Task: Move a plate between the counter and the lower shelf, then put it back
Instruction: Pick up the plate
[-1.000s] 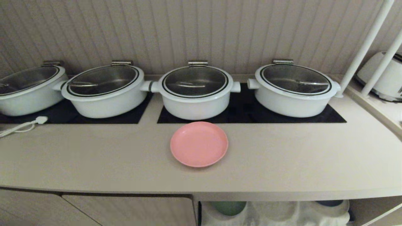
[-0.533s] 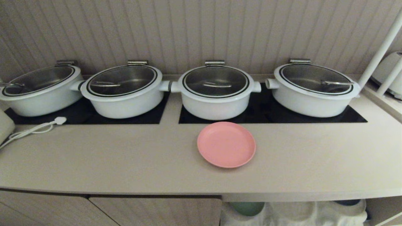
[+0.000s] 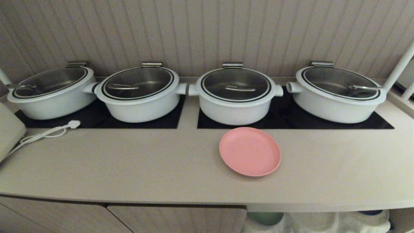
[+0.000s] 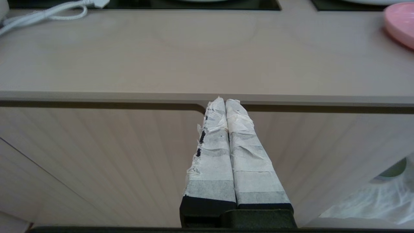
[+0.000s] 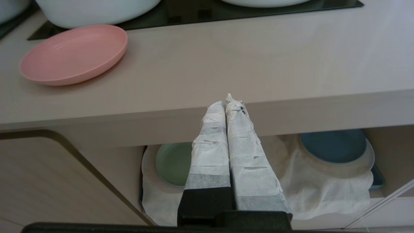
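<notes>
1. Plainly, the plate lies flat on the counter, just in front of the third of four white pots counted from the left, near the edge of the black hob panel and not on it.
2. All four pots stand in a row on hob panels against the ribbed wall, each with a glass lid.
3. White cable lies on the counter at the far left, well apart from the plate.
4. Left gripper hangs in front of the cabinet door below the counter edge, its taped fingers pressed together on nothing.
5. Right gripper sits in front of the counter's front edge, above the lower shelf, its fingers likewise clenched and empty.
6. On the shelf an off-white cloth bears a green plate and a blue plate.
7. Neither gripper touches the pink plate.
8. No brand, label or readable writing shows on any object.
</notes>
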